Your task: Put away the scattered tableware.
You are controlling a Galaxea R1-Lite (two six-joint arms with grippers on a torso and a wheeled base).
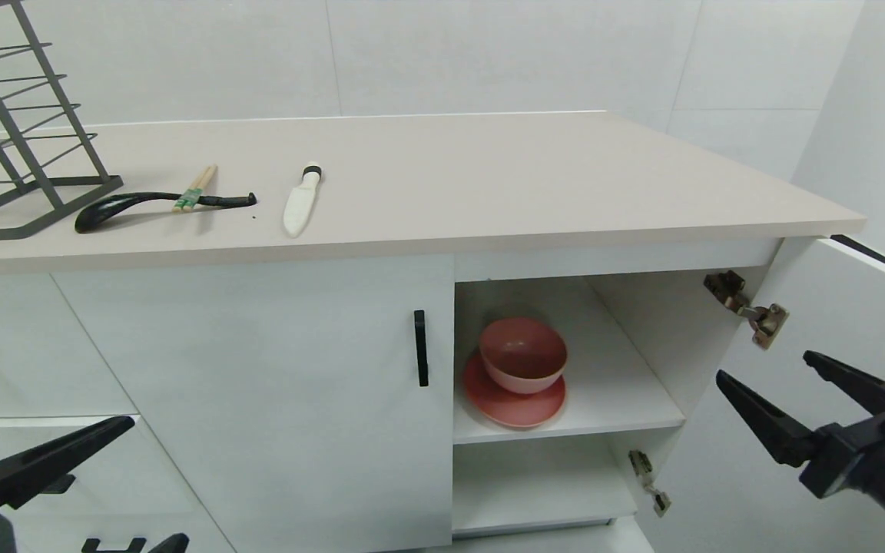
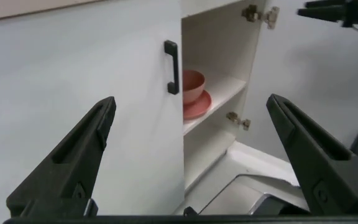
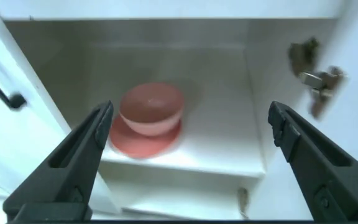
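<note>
**Hazards, tableware put-away, cupboard open**

Stored: pink bowl (image 1: 522, 353) stacked on pink plate (image 1: 514, 401), upper cupboard shelf, near its front edge.
Loose on countertop (image 1: 488, 177), far left: black spoon (image 1: 158, 204), chopsticks (image 1: 195, 188) lying across its handle, white knife (image 1: 301, 203) just to their right.
Left gripper (image 2: 191, 99): jaws wide, empty, low before the closed door.
Right gripper (image 1: 764, 365): jaws wide, empty, beside the open door (image 1: 834, 322).

Likely risks: lifting the spoon first may roll the chopsticks; the flat knife may slip from the fingers; the right arm may strike the door; a shelf approach may nudge the bowl.
</note>
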